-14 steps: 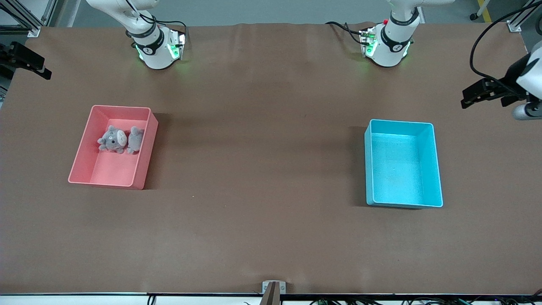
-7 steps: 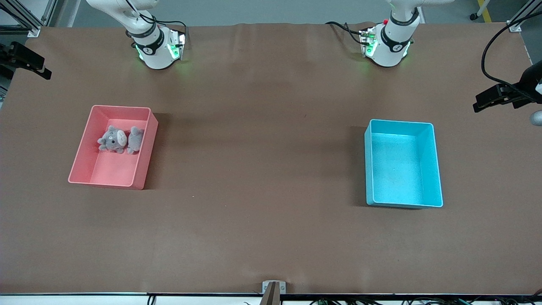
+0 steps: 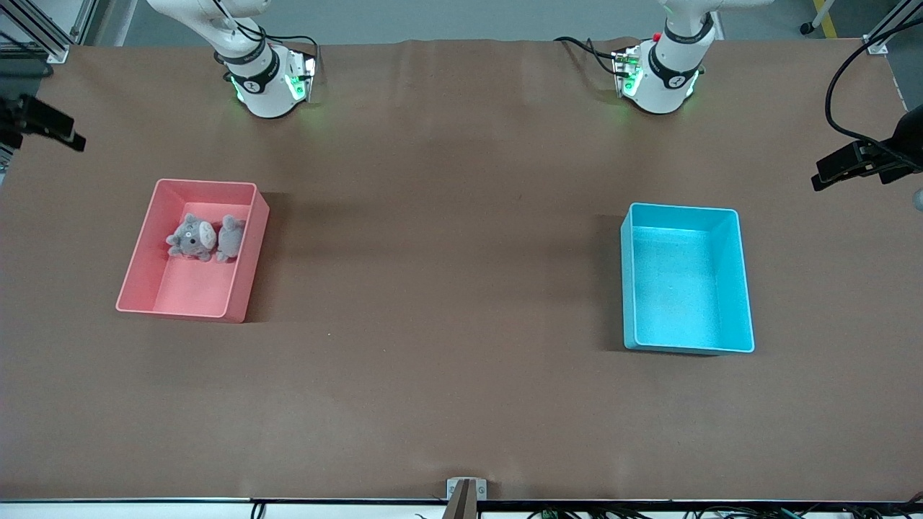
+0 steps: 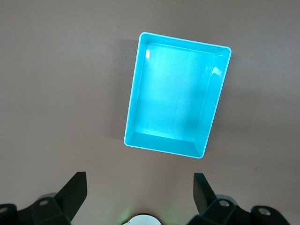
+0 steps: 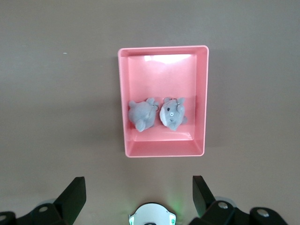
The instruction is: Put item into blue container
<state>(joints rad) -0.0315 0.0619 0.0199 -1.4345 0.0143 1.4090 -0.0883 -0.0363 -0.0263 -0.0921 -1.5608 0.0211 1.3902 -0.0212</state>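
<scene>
Right now, as it stands:

Blue container: the blue container sits on the brown table toward the left arm's end, open side up, nothing lying in it; the left wrist view takes in its whole rim.

Pink bin: the pink bin sits toward the right arm's end, well apart from the blue one.

Plush toys: two grey plush toys lie side by side and touching in the part of the pink bin nearer the robots' bases; one shows a face, the other shows only a plain grey rounded side, so what it is I cannot tell.

Left gripper: the left gripper hangs high over the table edge at the left arm's end, jaws spread wide and holding nothing; in the front view only a dark piece of it shows, the rest cut off by the picture's border.

Right gripper: the right gripper hangs high at the right arm's end, jaws spread wide, empty; in the front view only a dark sliver shows at the border.

Fingertips: in both wrist views only the finger ends show.
</scene>
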